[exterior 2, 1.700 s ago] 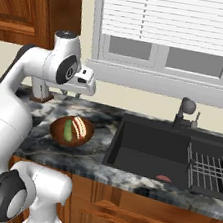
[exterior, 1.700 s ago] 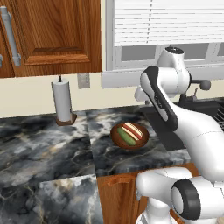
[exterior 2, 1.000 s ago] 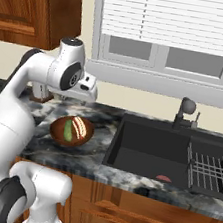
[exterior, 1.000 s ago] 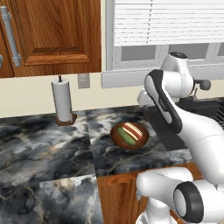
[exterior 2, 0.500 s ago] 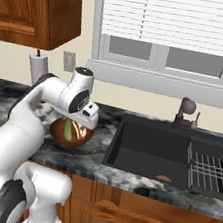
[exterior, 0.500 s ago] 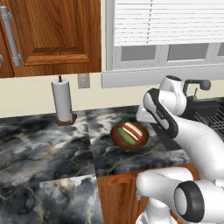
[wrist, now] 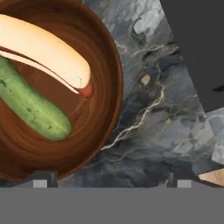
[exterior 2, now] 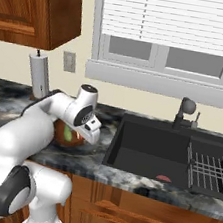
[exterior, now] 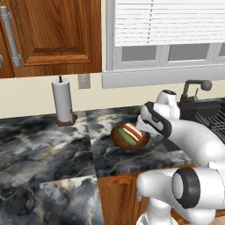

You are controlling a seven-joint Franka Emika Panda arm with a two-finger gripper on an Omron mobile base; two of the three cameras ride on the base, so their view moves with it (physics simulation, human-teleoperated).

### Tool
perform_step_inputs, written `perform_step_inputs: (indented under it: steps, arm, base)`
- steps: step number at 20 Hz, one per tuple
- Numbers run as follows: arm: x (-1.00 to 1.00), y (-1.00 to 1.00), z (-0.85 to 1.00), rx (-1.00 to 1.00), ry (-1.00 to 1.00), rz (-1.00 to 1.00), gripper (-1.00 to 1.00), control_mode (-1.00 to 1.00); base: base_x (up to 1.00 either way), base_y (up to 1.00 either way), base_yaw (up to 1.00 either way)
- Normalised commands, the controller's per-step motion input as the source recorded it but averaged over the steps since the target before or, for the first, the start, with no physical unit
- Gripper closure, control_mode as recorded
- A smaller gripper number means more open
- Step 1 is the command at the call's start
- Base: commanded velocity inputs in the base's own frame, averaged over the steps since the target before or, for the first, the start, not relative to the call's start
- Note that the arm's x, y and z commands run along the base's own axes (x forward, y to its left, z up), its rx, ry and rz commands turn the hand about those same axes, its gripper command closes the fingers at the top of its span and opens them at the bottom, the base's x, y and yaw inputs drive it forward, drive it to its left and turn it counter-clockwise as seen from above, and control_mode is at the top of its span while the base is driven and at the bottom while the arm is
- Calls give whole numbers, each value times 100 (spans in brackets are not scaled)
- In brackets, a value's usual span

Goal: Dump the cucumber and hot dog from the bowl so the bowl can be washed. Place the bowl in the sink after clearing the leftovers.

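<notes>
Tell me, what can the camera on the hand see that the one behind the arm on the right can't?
The hand view shows the cucumber and the hot dog, lying side by side inside the bowl. The right base view shows the sink, faucet, wire rack, window and paper towel roll. Both show the bowl on the dark marble counter.

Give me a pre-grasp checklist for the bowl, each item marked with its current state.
1. Bowl upright on the counter: ok.
2. Cucumber and hot dog inside the bowl, side by side: ok.
3. Gripper jaws spread wide, holding nothing: ok.
4. One fingertip over the bowl rim, the other over bare counter, so the rim sits between them: ok.
5. Contact with the rim: cannot tell.
6. Sink basin free for the bowl; only a red drain spot shows: ok.
</notes>
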Motion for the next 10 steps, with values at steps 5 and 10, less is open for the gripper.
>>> perform_step_inputs:
  steps: [5,10]
  arm:
    - [44,1,-39,6,1,-3,-100,-100]
    - [28,1,-43,3,1,0,-100,-100]
  base:
    - [0,0,0]
    - [0,0,0]
